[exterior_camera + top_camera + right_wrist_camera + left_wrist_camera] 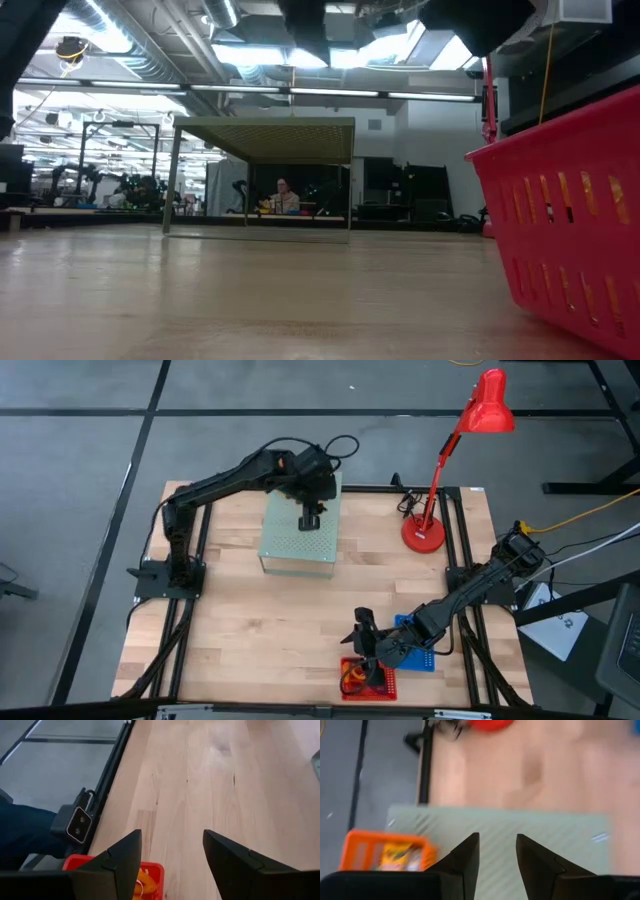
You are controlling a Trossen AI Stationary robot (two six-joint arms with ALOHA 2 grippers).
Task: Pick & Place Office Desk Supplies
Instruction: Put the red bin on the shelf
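Red plastic basket (575, 220) is filling the near right corner of the low view, its slotted wall glossy and stiff-looking, with yellowish shapes showing through the slots. From above, that same basket (368, 678) is sitting at the near edge of the bench (260, 630), with a blue tray (418, 652) just beside it on the right. Inside are the office supplies (352, 678), an orange and yellow jumble too small to sort out piece by piece.

Right hand (365, 642) is hovering just over the basket's far rim, fingers (125, 855) spread wide and carrying nothing. My read: these bits are going to be light and slippery, hard little plastic pieces that skate away from a clumsy pinch. Any rings would be best taken across the band, stubby pieces across their short middle. Thin loops, if there are any, would be floppy and likely to snag neighbours.

Far across the bench, the left hand (310, 518) is hanging above the pale green perforated box (298, 532), its flat top matte and dotted with fine holes. Its fingers (465, 857) are standing parted with nothing between them. Its wrist view is also catching an orange slotted basket (385, 851) holding a yellow packet, in front of the box's edge. Red desk lamp (470, 440) is leaning over the far right corner, smooth and shiny.
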